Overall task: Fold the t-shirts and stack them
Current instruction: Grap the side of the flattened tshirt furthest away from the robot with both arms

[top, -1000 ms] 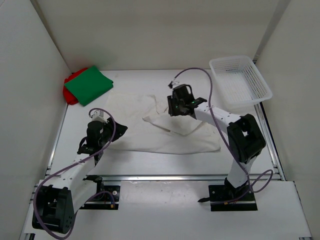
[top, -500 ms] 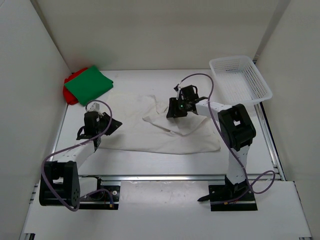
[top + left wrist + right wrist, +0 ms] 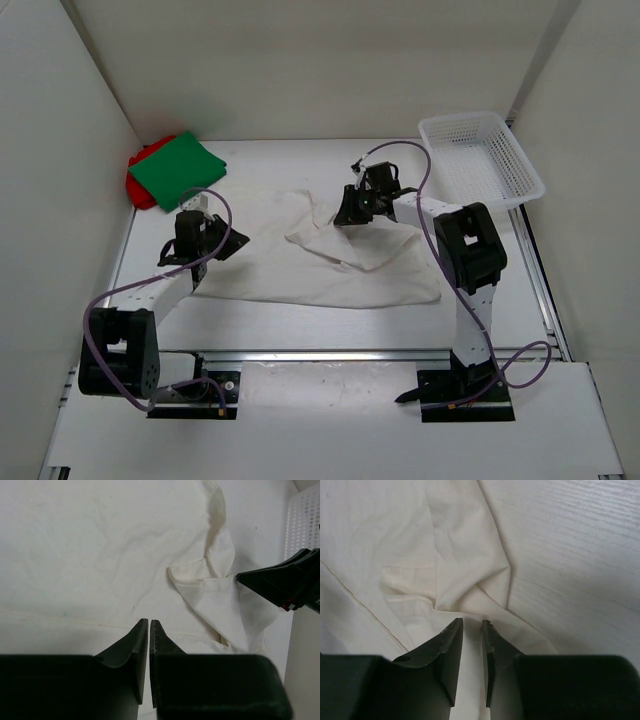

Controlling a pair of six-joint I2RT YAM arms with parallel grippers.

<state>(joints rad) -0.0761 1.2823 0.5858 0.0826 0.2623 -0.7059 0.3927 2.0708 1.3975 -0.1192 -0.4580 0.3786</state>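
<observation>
From the top camera I see the white t-shirt [image 3: 330,275] spread in the middle of the table [image 3: 270,160], with one part folded over near its centre. The green t-shirt [image 3: 180,168] lies folded on the red t-shirt [image 3: 138,185] in the far left corner. The white basket [image 3: 520,170] stands in the far right corner. The left gripper [image 3: 228,243] is at the left edge of the white shirt, and the right gripper [image 3: 345,213] is at its far edge, near the folded part.

In the left wrist camera, my fingers [image 3: 130,650] are almost together, with only a thin slit. They are well above the shirt near its hem. I cannot tell if they pinch cloth.

In the right wrist camera, the jaws stand a little apart over a raised fold, and cloth shows in the gap. I cannot tell if they grip it.
</observation>
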